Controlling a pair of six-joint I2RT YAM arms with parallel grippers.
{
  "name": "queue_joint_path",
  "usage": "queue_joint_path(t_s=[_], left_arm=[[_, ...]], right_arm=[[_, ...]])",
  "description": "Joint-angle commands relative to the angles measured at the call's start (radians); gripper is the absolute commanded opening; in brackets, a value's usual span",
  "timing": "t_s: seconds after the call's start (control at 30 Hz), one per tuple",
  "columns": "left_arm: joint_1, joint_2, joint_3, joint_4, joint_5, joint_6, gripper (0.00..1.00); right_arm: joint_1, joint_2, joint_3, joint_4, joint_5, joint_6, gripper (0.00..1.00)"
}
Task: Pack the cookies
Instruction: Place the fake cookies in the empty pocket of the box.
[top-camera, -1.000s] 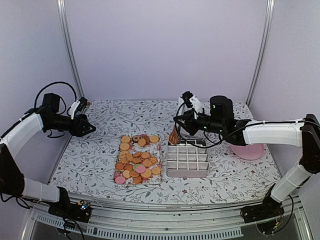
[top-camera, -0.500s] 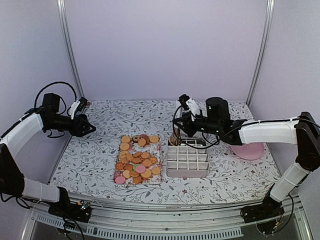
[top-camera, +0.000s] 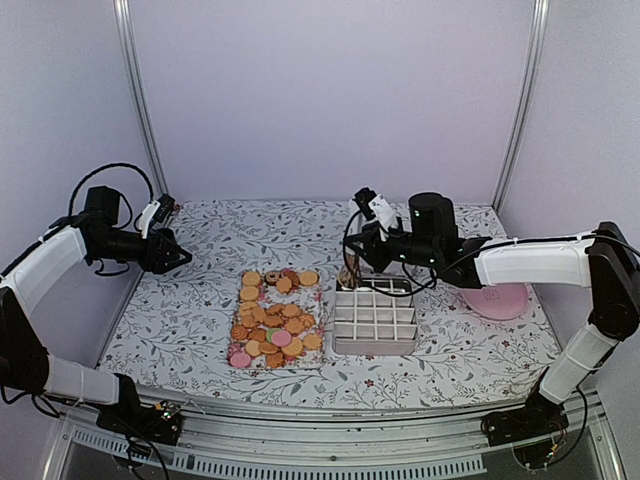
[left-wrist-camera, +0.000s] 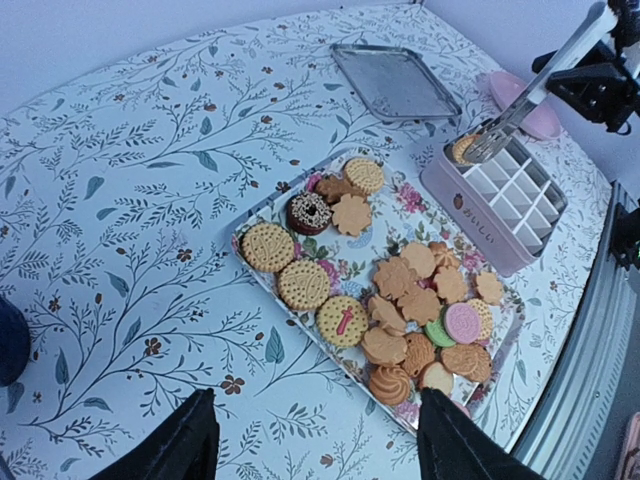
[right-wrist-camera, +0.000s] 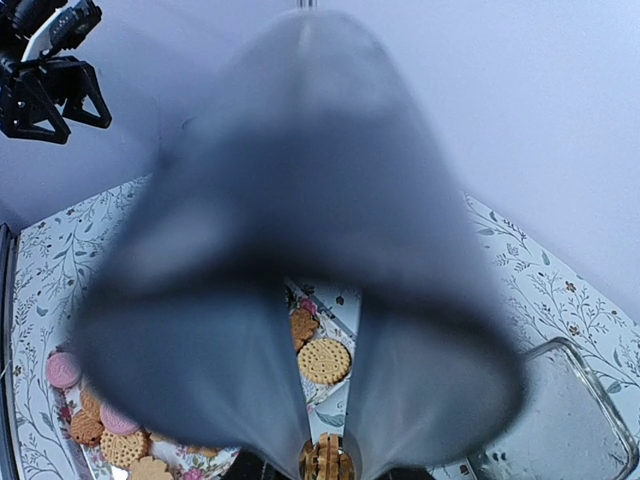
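Right pincer (top-camera: 368, 248), closed on tongs (left-wrist-camera: 520, 105) pinching one cookie (left-wrist-camera: 460, 148), poises it over a corner cell of the divider box (left-wrist-camera: 480, 225) to drop; left pincer (top-camera: 183, 257) hangs open, empty.

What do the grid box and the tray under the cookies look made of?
Grid box: likely plastic, matte pale pink; thin moulded dividers, printed label on the side. Tray: floral-printed surface with a raised, slightly shiny rim; coated metal or melamine, can't tell which.
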Motion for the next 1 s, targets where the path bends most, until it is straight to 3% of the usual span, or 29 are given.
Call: queue_joint_path(t_s=[0.0,0.1,0.27,0.47,0.7,0.97], left_arm=[[0.006,0.004,0.015,0.002,0.013,0.005,0.68],[0.006,0.004,0.016,0.002,0.013,0.006,0.69],[0.006,0.004,0.015,0.001,0.013,0.006,0.69],[0.006,0.006,0.012,0.001,0.016,0.006,0.69],[0.006,0.005,0.012,0.001,0.018,0.004,0.69],[0.006,-0.006,0.008,0.000,0.012,0.005,0.69]], right_arm=[[0.000,0.014,0.025,0.020,-0.005,-0.012,0.00],[0.000,0.023,0.027,0.013,-0.004,-0.014,0.00],[-0.001,0.025,0.045,-0.001,-0.002,-0.018,0.08],[-0.001,-0.002,0.072,-0.011,-0.002,-0.015,0.26],[-0.001,-0.018,0.079,-0.011,0.001,-0.008,0.30],[0.002,-0.040,0.080,-0.005,-0.022,0.018,0.28]])
